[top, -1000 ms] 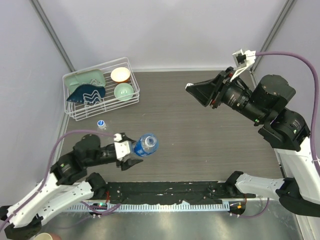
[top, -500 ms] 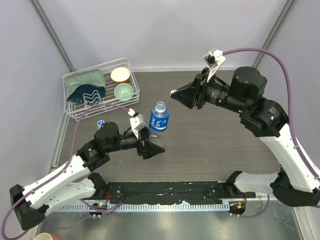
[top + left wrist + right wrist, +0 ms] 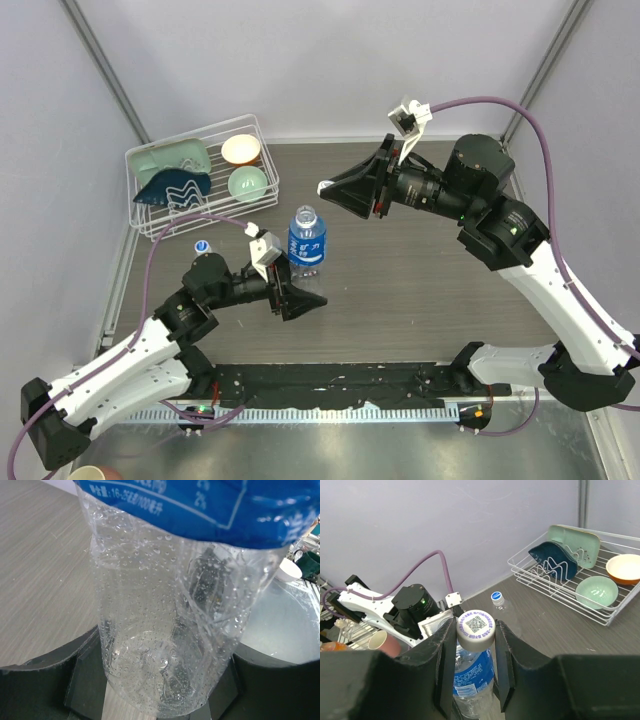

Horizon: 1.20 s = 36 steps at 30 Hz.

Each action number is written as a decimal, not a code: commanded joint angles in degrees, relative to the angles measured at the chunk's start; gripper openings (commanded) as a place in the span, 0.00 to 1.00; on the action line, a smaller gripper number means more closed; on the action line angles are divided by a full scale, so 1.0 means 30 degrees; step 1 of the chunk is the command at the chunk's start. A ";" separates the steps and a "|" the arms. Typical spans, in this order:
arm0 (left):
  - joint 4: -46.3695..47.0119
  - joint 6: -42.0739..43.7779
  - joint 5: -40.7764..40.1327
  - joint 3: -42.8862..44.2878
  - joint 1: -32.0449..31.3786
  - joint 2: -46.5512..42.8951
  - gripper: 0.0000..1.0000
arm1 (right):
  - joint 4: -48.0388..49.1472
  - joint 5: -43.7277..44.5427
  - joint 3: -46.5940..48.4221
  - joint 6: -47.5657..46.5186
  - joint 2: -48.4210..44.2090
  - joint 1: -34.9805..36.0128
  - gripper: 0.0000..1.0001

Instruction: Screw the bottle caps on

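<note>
My left gripper (image 3: 292, 283) (image 3: 165, 690) is shut on the lower body of the blue-labelled clear bottle (image 3: 307, 242) (image 3: 170, 605) and holds it upright at the table's middle. Its mouth (image 3: 307, 215) is open. My right gripper (image 3: 326, 188) (image 3: 476, 636) is shut on a white cap (image 3: 476, 625) with a printed code on top. The cap hangs just above and beside the bottle's top and hides the neck in the right wrist view. The plain bottle (image 3: 203, 248) (image 3: 504, 611) stands near the rack with a blue-topped cap (image 3: 497, 598) on it.
A white wire dish rack (image 3: 150, 225) (image 3: 560, 587) stands at the back left with cream (image 3: 241, 149) and green (image 3: 247, 183) bowls and green and blue dishes. Grey walls close the back and sides. A paper cup (image 3: 377, 641) stands near the left arm's base.
The left arm has brought the blue-labelled bottle upright and carried it farther onto the table. The right arm has swung left and down, so the cap is now close to the bottle's mouth.
</note>
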 commanded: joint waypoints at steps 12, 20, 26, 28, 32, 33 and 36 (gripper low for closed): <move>0.1827 0.2744 0.2070 -0.0479 0.0572 -0.0413 0.00 | 0.2779 -0.4461 -0.0440 -0.0432 0.0761 0.0922 0.05; 0.2119 0.2656 0.2012 -0.0391 0.0777 -0.0354 0.00 | 0.1898 -0.4814 -0.0819 -0.1312 0.0499 0.1596 0.06; 0.2178 0.2451 0.1983 -0.0420 0.0865 -0.0471 0.00 | 0.1663 -0.4785 -0.1200 -0.1371 0.0088 0.1743 0.06; 0.2237 0.2334 0.1953 -0.0450 0.0953 -0.0471 0.00 | 0.1663 -0.4785 -0.1201 -0.1371 0.0000 0.1772 0.06; 0.2237 0.2187 0.1982 -0.0508 0.1041 -0.0588 0.00 | 0.1546 -0.4814 -0.1347 -0.1430 0.0000 0.1831 0.06; 0.2237 0.2158 0.1982 -0.0508 0.1041 -0.0675 0.00 | 0.1517 -0.4814 -0.1406 -0.1430 0.0029 0.1831 0.06; 0.2325 0.2070 0.1924 -0.0508 0.1100 -0.0677 0.00 | 0.1576 -0.4785 -0.1523 -0.1459 0.0087 0.1919 0.06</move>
